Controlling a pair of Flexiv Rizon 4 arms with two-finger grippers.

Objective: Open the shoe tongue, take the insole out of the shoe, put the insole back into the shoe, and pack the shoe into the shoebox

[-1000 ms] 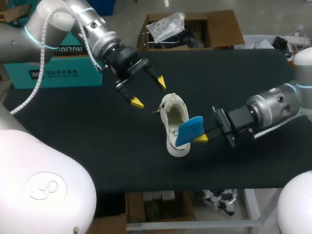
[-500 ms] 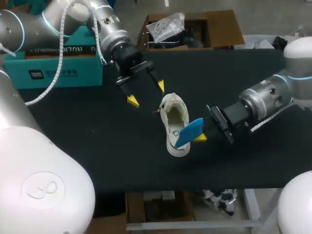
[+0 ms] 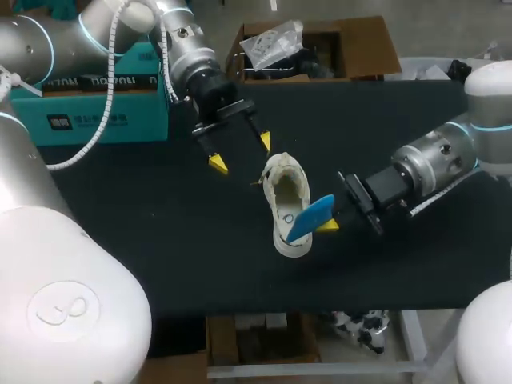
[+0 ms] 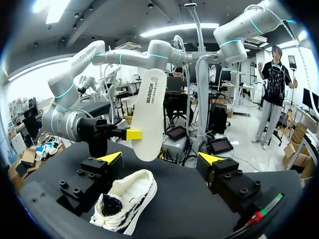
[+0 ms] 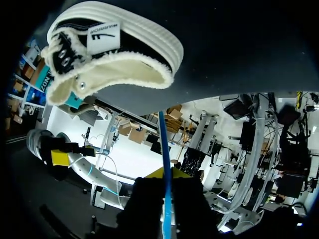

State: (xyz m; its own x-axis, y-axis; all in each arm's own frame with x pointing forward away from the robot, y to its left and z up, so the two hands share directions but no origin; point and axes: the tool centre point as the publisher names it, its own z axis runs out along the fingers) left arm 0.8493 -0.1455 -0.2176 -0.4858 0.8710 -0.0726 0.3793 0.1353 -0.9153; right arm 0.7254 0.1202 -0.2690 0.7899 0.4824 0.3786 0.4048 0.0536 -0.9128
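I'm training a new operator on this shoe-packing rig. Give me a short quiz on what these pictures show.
1. Fill in: the left gripper is ___ (open or shut).
2. What holds the insole? A: the left gripper. B: the right gripper. C: nothing.
3. True or false: the insole lies inside the shoe.
Key: 1 open; 2 B; 3 false.

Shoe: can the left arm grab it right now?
Probably yes. The left gripper is open close to the shoe, with nothing between them; the insole in the right gripper hangs over the shoe's far side.
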